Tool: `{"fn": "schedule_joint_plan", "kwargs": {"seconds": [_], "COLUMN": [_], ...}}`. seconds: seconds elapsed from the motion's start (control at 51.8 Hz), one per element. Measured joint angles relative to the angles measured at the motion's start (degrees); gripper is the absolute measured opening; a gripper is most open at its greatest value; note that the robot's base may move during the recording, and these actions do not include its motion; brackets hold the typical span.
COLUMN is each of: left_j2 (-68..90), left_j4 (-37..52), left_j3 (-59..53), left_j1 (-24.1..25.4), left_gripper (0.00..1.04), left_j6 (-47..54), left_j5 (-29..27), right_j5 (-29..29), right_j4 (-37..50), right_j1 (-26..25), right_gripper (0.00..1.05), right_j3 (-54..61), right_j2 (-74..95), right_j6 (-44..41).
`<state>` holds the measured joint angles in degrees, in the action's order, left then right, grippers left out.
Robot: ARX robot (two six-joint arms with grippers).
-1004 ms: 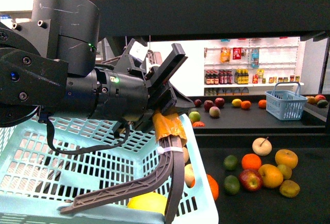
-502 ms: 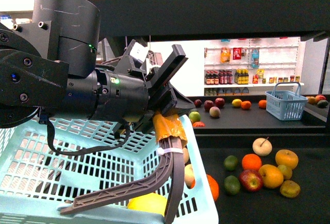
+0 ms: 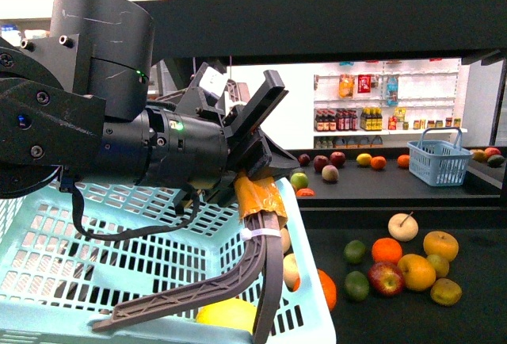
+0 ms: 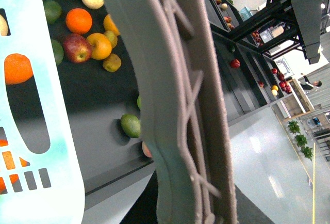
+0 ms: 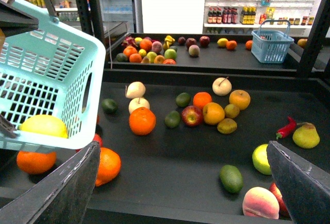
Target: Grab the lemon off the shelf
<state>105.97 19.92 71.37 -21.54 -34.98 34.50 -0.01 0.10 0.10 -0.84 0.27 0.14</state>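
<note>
Barely shifting since earlier | left claw (image 3: pixel 186 316) closed on basket handle, lemon (image 3: pixel 227 313) lying in basket (image 3: pixel 55 280) at 6 o'clock | right claw (image 5: pixel 180 182) apart, waiting.

a shop: white store shelves (image 3: pixel 386 98) of bottles (behind), loose fruit on a black shelf (image 5: pixel 170 167).

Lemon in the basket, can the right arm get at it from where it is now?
Probably not directly. The lemon lies inside the basket, behind its mesh wall, and the left arm sits over the opening.
</note>
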Motion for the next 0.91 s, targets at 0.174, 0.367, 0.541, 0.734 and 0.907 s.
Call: {"fn": "schedule_joint_plan", "kwargs": {"seconds": [0.174,0.367,0.541,0.734,0.907], "left_j2": [0.28,0.26,0.59,1.33,2.27], "left_j4": [11.26,16.44,22.32,28.35,33.05], "left_j3": [-1.73,-1.64,-1.64,-1.64,-1.68], "left_j1": [-0.5,1.68,5.64,10.73,14.64], "left_gripper": [0.07,0.07,0.07,0.07,0.07], "left_j6": [-4.61,-8.37,-18.71,-28.44,-35.06], "left_j5": [-11.39,-17.38,-28.89,-41.16,-48.96], "right_j5": [-0.02,-0.02,0.0,-0.02,0.0], "right_j4": [0.0,0.0,0.0,0.0,0.0], "right_j1": [0.0,0.0,0.0,0.0,0.0], "right_gripper": [0.97,0.97,0.97,0.97,0.97], "right_j3": [0.0,0.0,0.0,0.0,0.0], "right_j2": [0.0,0.0,0.0,0.0,0.0], "right_j6": [0.0,0.02,0.0,0.0,0.0]}}
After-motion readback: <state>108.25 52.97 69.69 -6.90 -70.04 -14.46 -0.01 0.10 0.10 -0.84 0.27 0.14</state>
